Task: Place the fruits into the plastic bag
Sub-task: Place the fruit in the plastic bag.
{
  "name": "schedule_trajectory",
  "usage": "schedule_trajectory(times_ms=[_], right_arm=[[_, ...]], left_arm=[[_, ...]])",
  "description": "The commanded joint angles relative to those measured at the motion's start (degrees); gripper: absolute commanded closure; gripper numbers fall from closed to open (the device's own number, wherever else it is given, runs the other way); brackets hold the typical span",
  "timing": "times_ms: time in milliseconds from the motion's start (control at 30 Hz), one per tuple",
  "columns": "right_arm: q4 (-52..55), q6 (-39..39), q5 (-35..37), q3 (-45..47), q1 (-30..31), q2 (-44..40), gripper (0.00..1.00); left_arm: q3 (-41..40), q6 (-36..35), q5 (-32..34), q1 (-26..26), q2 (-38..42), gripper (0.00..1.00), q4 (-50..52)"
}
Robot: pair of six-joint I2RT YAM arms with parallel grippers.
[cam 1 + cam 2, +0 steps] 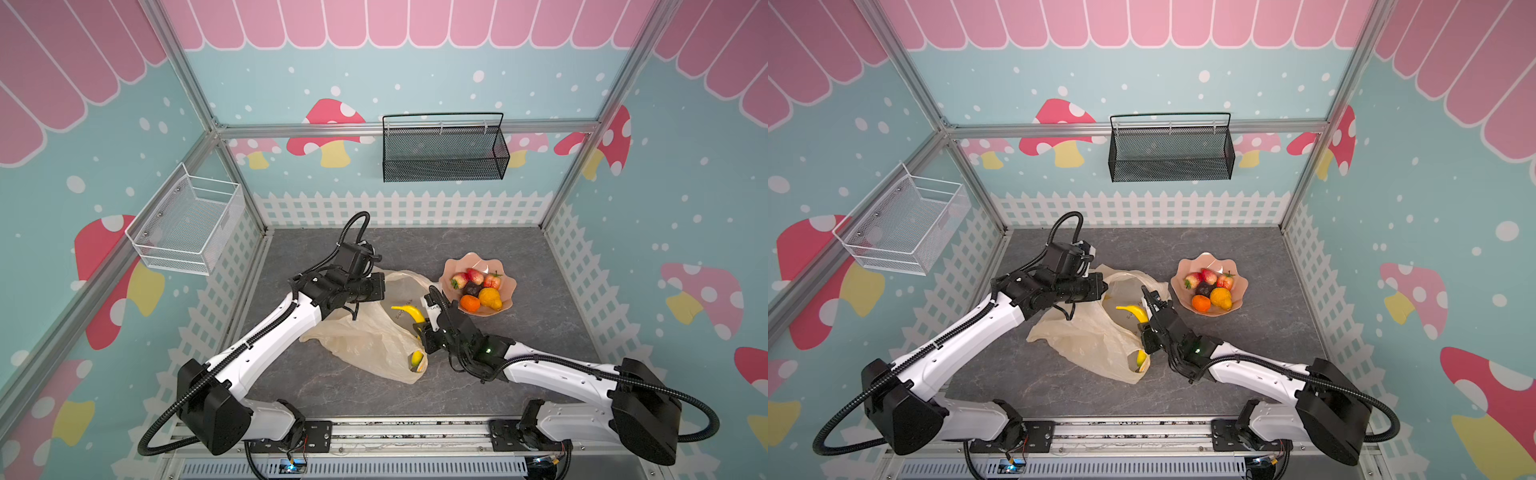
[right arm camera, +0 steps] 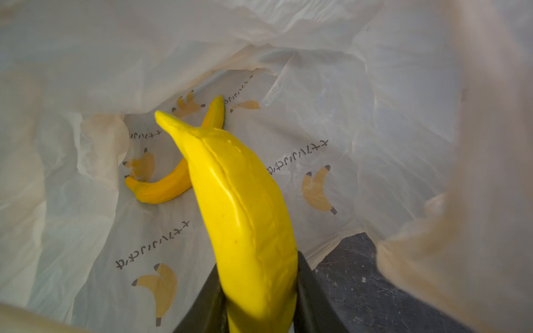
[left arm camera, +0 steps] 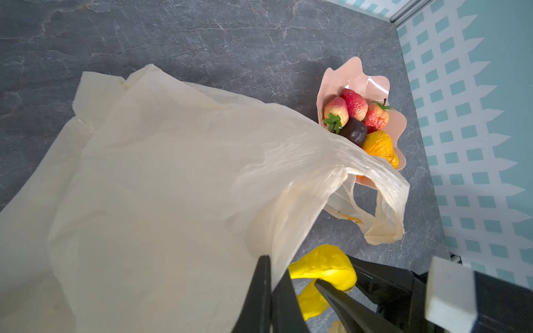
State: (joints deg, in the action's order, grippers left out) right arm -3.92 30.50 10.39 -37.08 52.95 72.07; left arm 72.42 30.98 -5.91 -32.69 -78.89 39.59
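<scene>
1. Top views: the left end effector (image 1: 355,312) hangs above the bench (image 1: 548,340), jaws together on the top film of the plastic bag (image 1: 357,345). We think this is to keep the mouth gaping toward the bowl (image 1: 478,259).
   - The right end effector (image 1: 420,323) is clamped on the held banana (image 1: 407,311), over the printed inner film.
   - The second banana (image 1: 417,360), as far as the crinkled film lets us judge, lies inside at the bag's end nearest the arm bases.
   - The tangerine (image 1: 470,304), lumpy fruit (image 1: 489,297), dark purple fruit (image 1: 471,287) and red fruits (image 1: 475,275) wait in the bowl, just beside the bag.
2. Left wrist: the left end effector (image 3: 272,276) pinches the film edge w/ no gap showing, and the plastic bag (image 3: 173,173) drapes away from the pinch like a tent.
   - One handle loop (image 3: 383,222) sags onto the bench near the bowl (image 3: 357,77), hiding most of the tangerine.
   - The held banana (image 3: 321,266) sits just beside the pinch.
   - There's plenty of bare bench beyond the bag, but the fence wall (image 3: 476,144) stands close behind the bowl.
3. Right wrist: the right end effector (image 2: 258,276) grips the held banana (image 2: 245,201) at its thick end, so the tip leads in.
   - Film is overhead and printed film beneath, i.e. the tip is already past the mouth.
   - The second banana (image 2: 167,184) lies flat further in.
   - The mouth's lower rim (image 2: 337,239) runs just beside one finger, w/ bare bench outside it.
   - The pocket ahead is open, but loose film crowds one side, so we'd release well inside and back out w/o snagging the rim.
</scene>
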Motion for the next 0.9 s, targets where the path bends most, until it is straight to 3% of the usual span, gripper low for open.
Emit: schedule_trajectory(times_ms=[0,567,867], right_arm=[[-1.58,0.03,-1.74,-0.73,0.46,1.63,0.9],[-3.96,-2.36,-5.63,-11.64,0.18,15.95,0.93],[-4.2,0.91,-14.88,-18.12,-2.62,23.09,0.94]], left_arm=[[1.14,0.96,-0.76,0.39,0.57,1.0,0.29],[-0.15,1.71,-2.12,0.09,2.33,1.0,1.02],[-0.29,1.79,-2.26,-0.52,2.35,1.0,1.04]])
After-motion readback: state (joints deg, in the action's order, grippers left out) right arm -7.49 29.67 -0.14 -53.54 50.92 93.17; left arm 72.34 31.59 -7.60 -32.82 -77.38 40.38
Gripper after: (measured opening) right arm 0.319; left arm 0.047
